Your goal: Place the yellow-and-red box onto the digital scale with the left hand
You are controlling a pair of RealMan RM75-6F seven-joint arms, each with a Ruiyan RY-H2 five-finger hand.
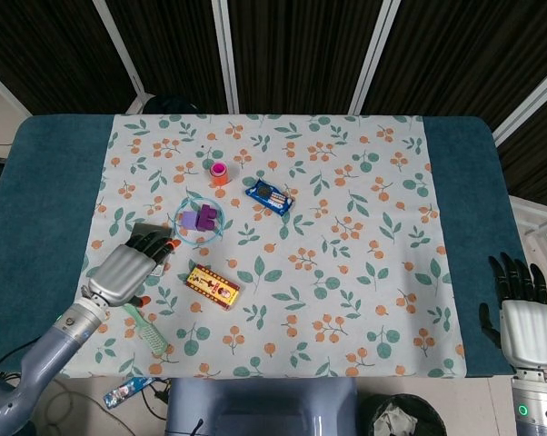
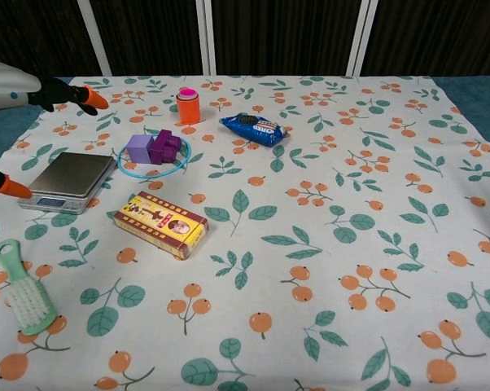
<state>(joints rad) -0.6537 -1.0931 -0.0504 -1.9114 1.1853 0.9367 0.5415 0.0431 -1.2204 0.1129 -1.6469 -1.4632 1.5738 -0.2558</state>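
Note:
The yellow-and-red box [image 1: 213, 286] [image 2: 161, 224] lies flat on the floral cloth, left of centre. The digital scale [image 2: 68, 180] sits just to its left; from the head camera my left hand covers most of it. My left hand [image 1: 128, 269] [image 2: 17, 85] hovers over the scale with its fingers spread and nothing in it, its orange fingertips [image 2: 93, 100] pointing toward the blue ring. Held level off the table's right front corner, my right hand [image 1: 525, 318] is empty, fingers apart.
A green brush [image 2: 21, 289] lies at the front left. Purple blocks inside a blue ring [image 2: 154, 148], an orange-pink cup [image 2: 189, 106] and a blue snack packet [image 2: 254, 128] sit behind the box. Dark curtains close off the back.

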